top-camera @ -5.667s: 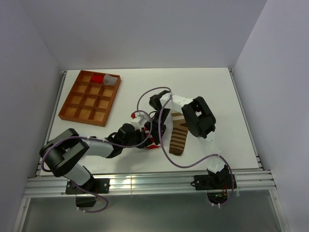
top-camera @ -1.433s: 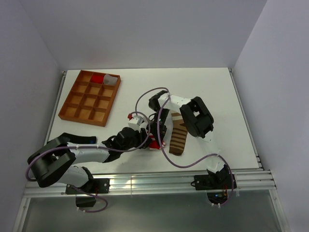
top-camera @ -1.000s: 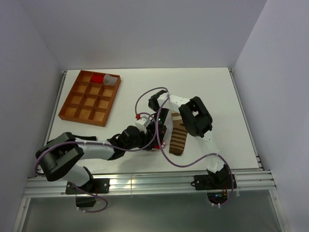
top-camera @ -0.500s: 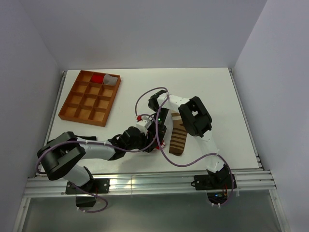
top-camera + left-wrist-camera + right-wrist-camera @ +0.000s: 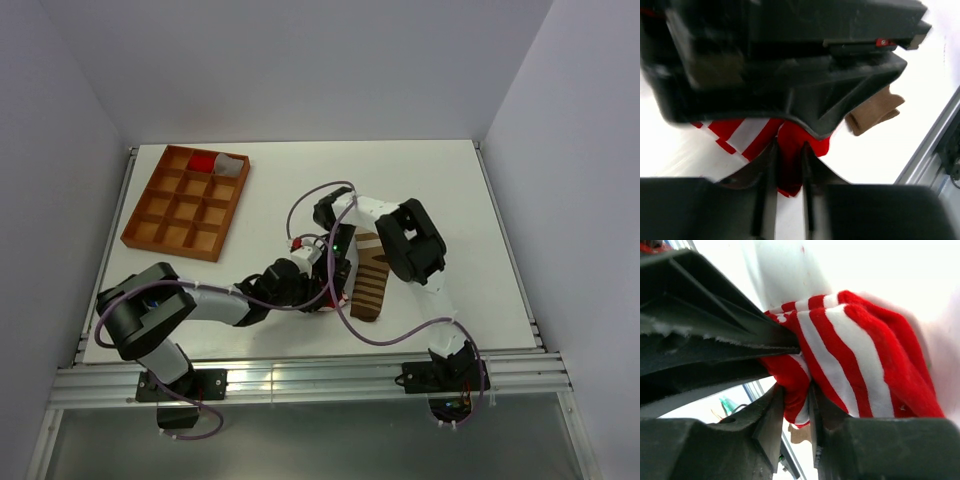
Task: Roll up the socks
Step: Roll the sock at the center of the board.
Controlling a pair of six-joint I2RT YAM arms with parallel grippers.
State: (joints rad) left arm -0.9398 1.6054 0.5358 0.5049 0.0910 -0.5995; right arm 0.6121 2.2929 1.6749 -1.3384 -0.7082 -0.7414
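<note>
Two grips on one red-and-white sock (image 5: 860,355): your left claw (image 5: 789,165) and right claw (image 5: 796,400) each pinch nearly closed on a fold, likely bracing it for rolling.

Tray (image 5: 145,195) rear-left of socks (image 5: 368,288)

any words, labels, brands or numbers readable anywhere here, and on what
None: no text can be read in any view. The red-and-white striped fabric sock, the brown-and-tan striped fabric sock and the orange wooden compartment tray carry no print, and nothing legible shows elsewhere.
</note>
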